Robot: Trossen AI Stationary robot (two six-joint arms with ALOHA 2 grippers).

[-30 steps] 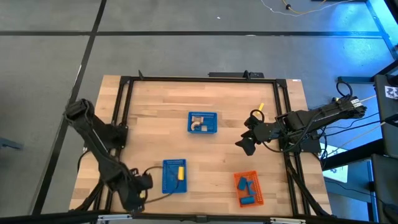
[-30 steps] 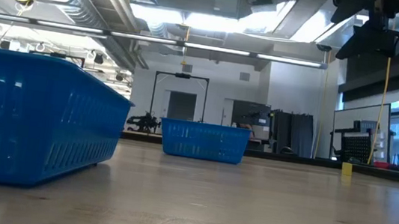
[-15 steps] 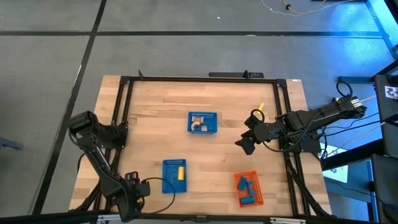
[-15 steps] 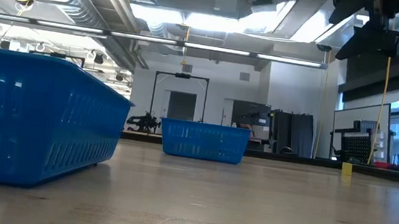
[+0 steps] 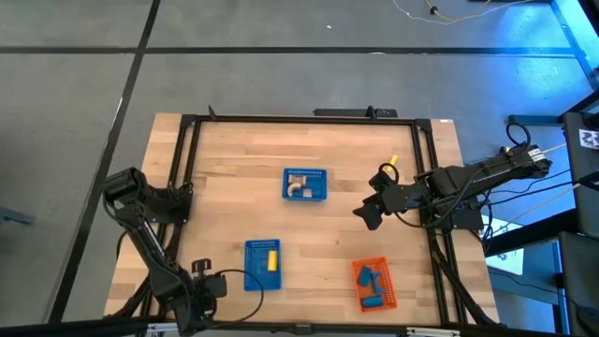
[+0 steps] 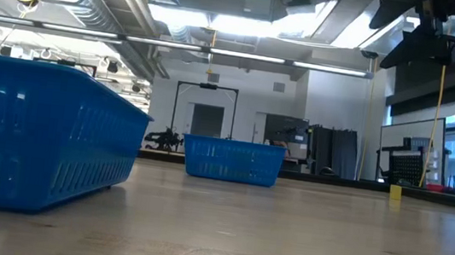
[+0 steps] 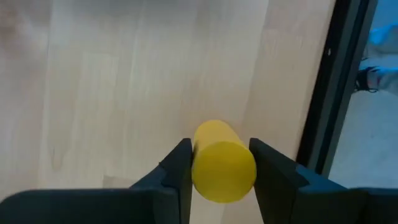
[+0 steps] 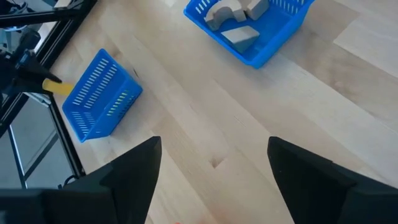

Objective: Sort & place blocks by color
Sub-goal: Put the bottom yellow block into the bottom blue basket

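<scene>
My left gripper (image 5: 208, 284) (image 7: 219, 149) is near the table's near-left corner, left of the near blue basket (image 5: 262, 265), and is shut on a yellow cylinder (image 7: 222, 169). That basket holds a yellow block (image 5: 271, 259). The far blue basket (image 5: 305, 184) (image 8: 249, 25) holds tan blocks (image 8: 239, 31). Blue blocks (image 5: 372, 285) lie in the orange basket (image 5: 373, 285). One small yellow block (image 5: 393, 161) (image 6: 395, 192) rests on the table toward the far right. My right gripper (image 5: 368, 214) (image 8: 214, 146) hangs open above the table's right side. My left gripper pinches the yellow cylinder between its two fingers, one finger (image 7: 177, 165) on each curved side (image 7: 205, 134). The cylinder lies along the fingers, its flat end (image 7: 224, 173) facing the wrist. In the right wrist view its other end (image 8: 55, 86) sticks out toward the near blue basket.
Black frame rails (image 5: 182, 168) run along the table's left, far and right sides, and one rail (image 7: 323, 93) is close beside my left gripper. Bare wood lies between the three baskets. In the low view the near blue basket (image 6: 37, 136) fills the left foreground.
My left gripper has come down toward the table.
</scene>
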